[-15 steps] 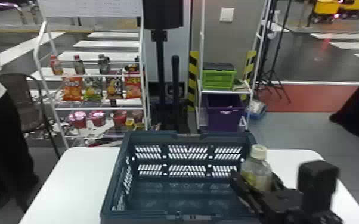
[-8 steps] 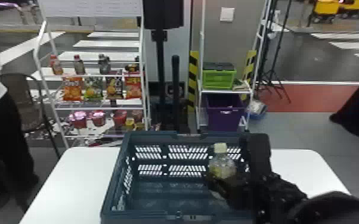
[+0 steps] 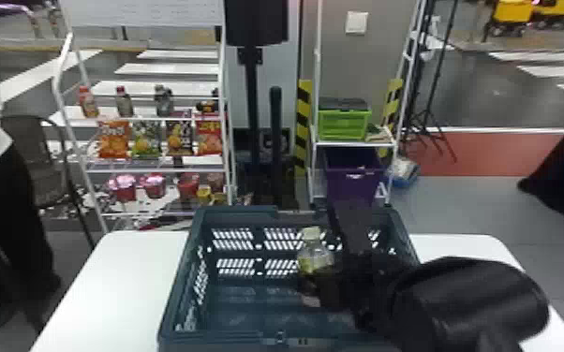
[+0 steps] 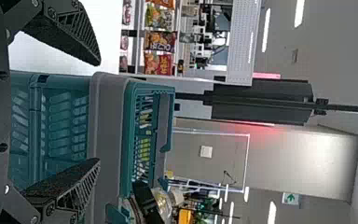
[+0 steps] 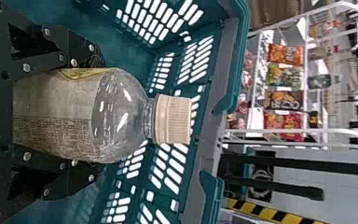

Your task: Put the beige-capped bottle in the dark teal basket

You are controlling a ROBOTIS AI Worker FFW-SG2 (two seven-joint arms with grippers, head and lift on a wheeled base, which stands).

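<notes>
In the head view my right gripper point(image 3: 321, 285) is over the inside of the dark teal basket point(image 3: 173, 290), shut on the beige-capped bottle point(image 3: 315, 257), which stands roughly upright. The right wrist view shows the bottle point(image 5: 116, 116) clasped between both fingers of the right gripper point(image 5: 81, 116), cap free; the basket wall point(image 5: 235, 60) is beyond it. Whether the bottle's base touches the basket floor, I cannot tell. My left gripper point(image 4: 98, 112) is open with nothing between its fingers, facing the basket point(image 4: 63, 116) from outside in the left wrist view.
The basket stands on a white table point(image 3: 122, 276). Behind it are a rack with snacks and bottles point(image 3: 154, 117), a black post point(image 3: 253, 117) and a shelf with a green crate point(image 3: 344, 122) and a purple bin point(image 3: 353, 175).
My right arm has carried the bottle leftward from the basket's right edge to above its interior. The basket has stayed where it was.
</notes>
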